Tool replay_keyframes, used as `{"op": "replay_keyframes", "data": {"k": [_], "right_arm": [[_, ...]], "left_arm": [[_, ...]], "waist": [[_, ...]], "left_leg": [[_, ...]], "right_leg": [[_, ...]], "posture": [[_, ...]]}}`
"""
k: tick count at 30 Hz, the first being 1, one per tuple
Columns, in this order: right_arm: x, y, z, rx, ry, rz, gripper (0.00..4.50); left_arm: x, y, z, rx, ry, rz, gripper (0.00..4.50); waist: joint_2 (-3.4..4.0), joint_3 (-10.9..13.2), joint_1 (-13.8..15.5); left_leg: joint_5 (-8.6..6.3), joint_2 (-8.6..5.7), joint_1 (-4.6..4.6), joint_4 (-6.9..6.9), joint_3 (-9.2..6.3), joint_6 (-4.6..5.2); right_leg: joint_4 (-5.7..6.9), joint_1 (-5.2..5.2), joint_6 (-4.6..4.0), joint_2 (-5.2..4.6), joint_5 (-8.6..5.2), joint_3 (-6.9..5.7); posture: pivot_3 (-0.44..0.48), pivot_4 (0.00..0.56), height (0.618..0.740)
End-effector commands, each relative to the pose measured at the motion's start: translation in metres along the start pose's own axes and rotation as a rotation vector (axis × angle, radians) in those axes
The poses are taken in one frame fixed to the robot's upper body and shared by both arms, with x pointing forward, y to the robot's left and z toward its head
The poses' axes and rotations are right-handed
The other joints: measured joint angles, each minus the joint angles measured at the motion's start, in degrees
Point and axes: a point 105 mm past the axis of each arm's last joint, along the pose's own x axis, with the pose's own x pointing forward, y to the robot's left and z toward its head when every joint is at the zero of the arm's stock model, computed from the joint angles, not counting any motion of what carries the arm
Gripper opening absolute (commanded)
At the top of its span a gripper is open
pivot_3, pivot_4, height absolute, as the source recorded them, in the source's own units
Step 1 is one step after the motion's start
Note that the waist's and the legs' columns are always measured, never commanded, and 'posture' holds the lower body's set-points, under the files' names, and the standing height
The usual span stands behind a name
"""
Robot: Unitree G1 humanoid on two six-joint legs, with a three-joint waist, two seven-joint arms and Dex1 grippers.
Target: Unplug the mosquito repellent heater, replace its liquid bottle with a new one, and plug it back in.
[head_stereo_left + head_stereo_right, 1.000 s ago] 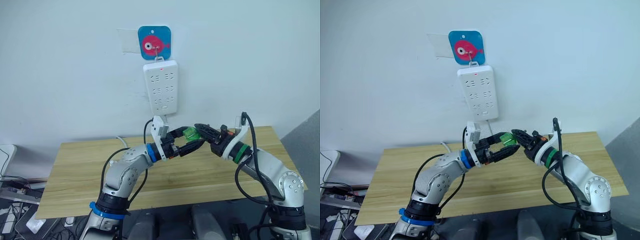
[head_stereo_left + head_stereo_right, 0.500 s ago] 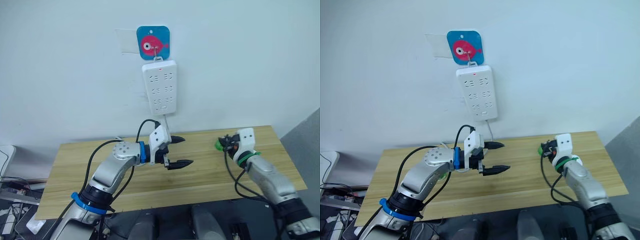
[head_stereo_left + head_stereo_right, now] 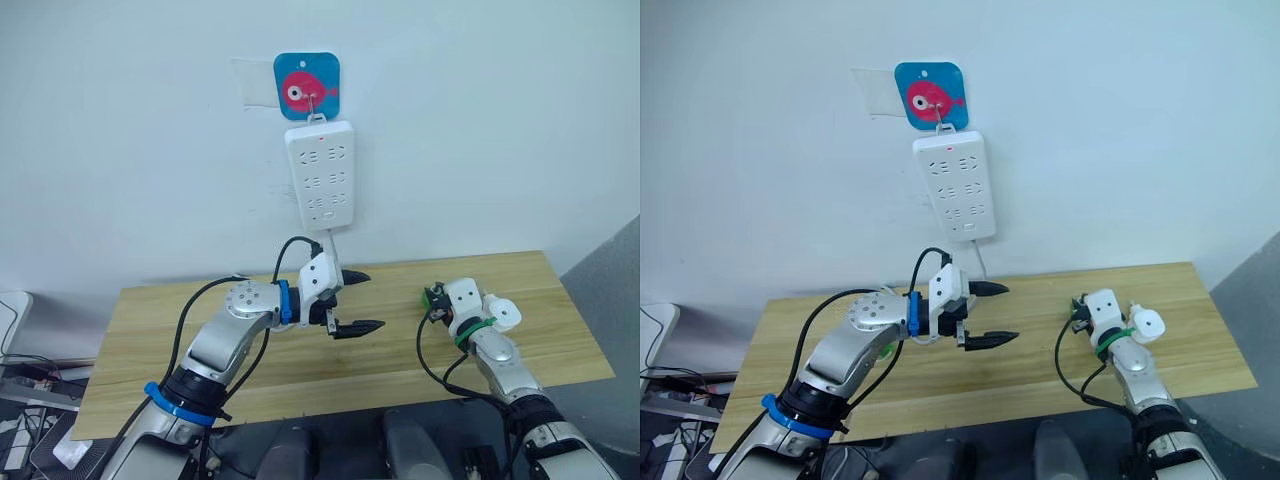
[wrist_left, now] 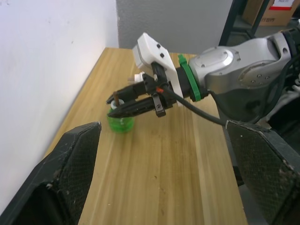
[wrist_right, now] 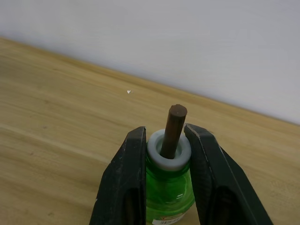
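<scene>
- The wooden bench (image 3: 150, 350) runs along a white wall. Above its far edge hangs a white power strip (image 3: 327, 187), and none of its sockets has anything plugged in.
- The left gripper (image 3: 372, 300) hovers over the middle of the bench with its two black fingers spread wide and nothing between them. It is well apart from the bottle and points toward the bench's right end.
- The right gripper (image 3: 433, 299) is low near the far edge, toward the right end. Its fingers are clamped from both sides on the white collar of the green liquid bottle (image 5: 168, 187).
- A white rounded shape (image 3: 505, 313) sits just beside the right wrist. Whether this is the mosquito repellent heater or part of the arm cannot be told.
- The bottle appears to stand upright on the bench close to the wall. Its long axis is vertical, and the right gripper reaches it side-on, across that axis.
- The brown wick (image 5: 174, 124) rises straight out of the collar, above the fingertips and free of them.
- Judged from this, the right arm is the one placed to act on the bottle. The next move probably turns on whether that upright wick end stays clear and vertical.
</scene>
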Motion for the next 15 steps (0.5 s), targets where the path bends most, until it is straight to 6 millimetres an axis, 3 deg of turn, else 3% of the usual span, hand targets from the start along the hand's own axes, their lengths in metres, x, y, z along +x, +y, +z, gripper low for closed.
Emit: {"op": "replay_keyframes", "data": {"k": [1, 8, 12, 15], "right_arm": [[0.003, -0.002, 0.007, -0.016, -0.038, -0.007, 0.84], [-0.004, -0.005, 0.007, -0.042, -0.054, 0.013, 3.16], [-0.026, -0.014, 0.009, -0.079, -0.064, 0.034, 4.48], [-0.045, -0.014, 0.017, -0.075, -0.069, 0.090, 4.48]], "left_arm": [[0.000, 0.004, 0.014, 0.053, -0.041, 0.013, 4.50], [-0.002, 0.002, 0.014, 0.052, -0.043, 0.019, 4.50], [-0.009, 0.001, 0.009, 0.039, -0.047, 0.059, 4.50], [-0.016, -0.001, 0.001, 0.024, -0.062, 0.132, 4.50]], "waist": [[-0.01, 0.0, 0.0], [0.00, 0.0, 0.0], [0.01, 0.0, 0.1], [0.02, 0.0, 0.2]], "left_leg": [[0.00, -0.01, 0.00, 0.01, 0.00, 0.00], [0.00, -0.01, 0.00, 0.01, 0.02, -0.01], [-0.01, -0.01, 0.00, 0.00, 0.00, 0.01], [-0.03, 0.00, 0.00, 0.00, 0.00, 0.04]], "right_leg": [[0.00, 0.00, 0.00, 0.00, 0.00, 0.01], [0.02, 0.00, 0.00, 0.00, 0.01, 0.03], [0.02, 0.00, 0.01, 0.00, 0.01, 0.02], [0.02, 0.00, 0.01, -0.01, 0.01, 0.03]], "posture": [[-0.084, 0.152, 0.740], [-0.070, 0.152, 0.740], [-0.071, 0.156, 0.740], [-0.080, 0.158, 0.740]]}}
